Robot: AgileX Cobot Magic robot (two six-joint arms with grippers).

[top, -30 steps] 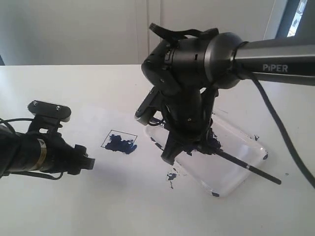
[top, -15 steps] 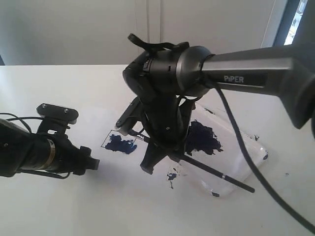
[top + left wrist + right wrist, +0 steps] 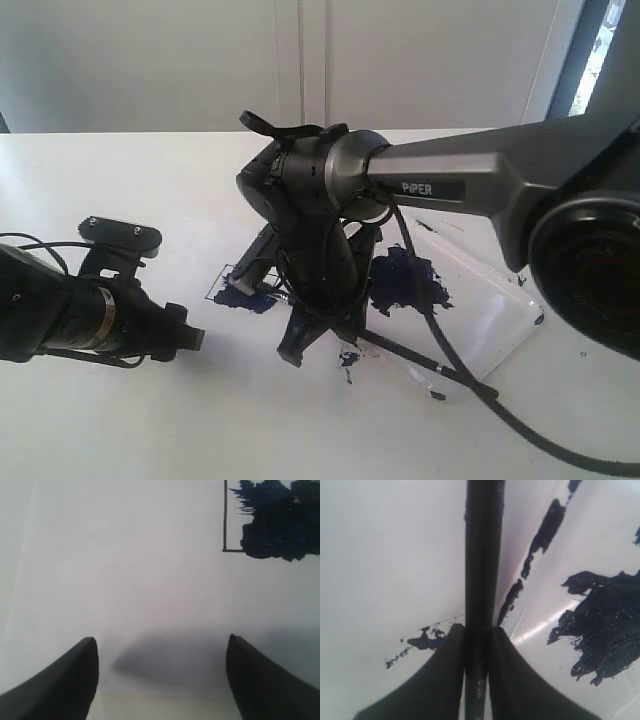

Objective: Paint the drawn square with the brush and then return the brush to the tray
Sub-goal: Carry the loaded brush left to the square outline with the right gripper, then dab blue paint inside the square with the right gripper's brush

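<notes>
White bench (image 3: pixel 120 180) fills the scene, a pale wall (image 3: pixel 150 60) behind it and a dark window frame (image 3: pixel 568 50) at 1 o'clock. Near the middle lies the drawn square (image 3: pixel 237 294), a thin black outline partly filled with dark blue paint; its 3 o'clock side is hidden behind the right arm (image 3: pixel 320 200). The brush (image 3: pixel 400 352) is pinched between the right jaws, which press on its black shaft from both sides. The shaft lies at a low slant, its handle end running toward 4 o'clock from the square and crossing the near corner of the tray (image 3: pixel 500 310); a small white mark shows near that end. The painting tip is hidden by the arm, so I cannot tell whether it touches the square. The tray sits at 3 o'clock from the square, clear plastic with a raised rim, a wide dark blue paint blot (image 3: pixel 405 280) in its middle and smudges along its edge. A small splatter (image 3: pixel 348 358) marks the bench at 5 o'clock from the square, just outside the tray's rim. At 9 o'clock from the square, apart from it, the left arm (image 3: pixel 85 315) hangs low over the bench; the left jaws stand spread wide over bare bench, pointed toward a corner of the square's outline.
</notes>
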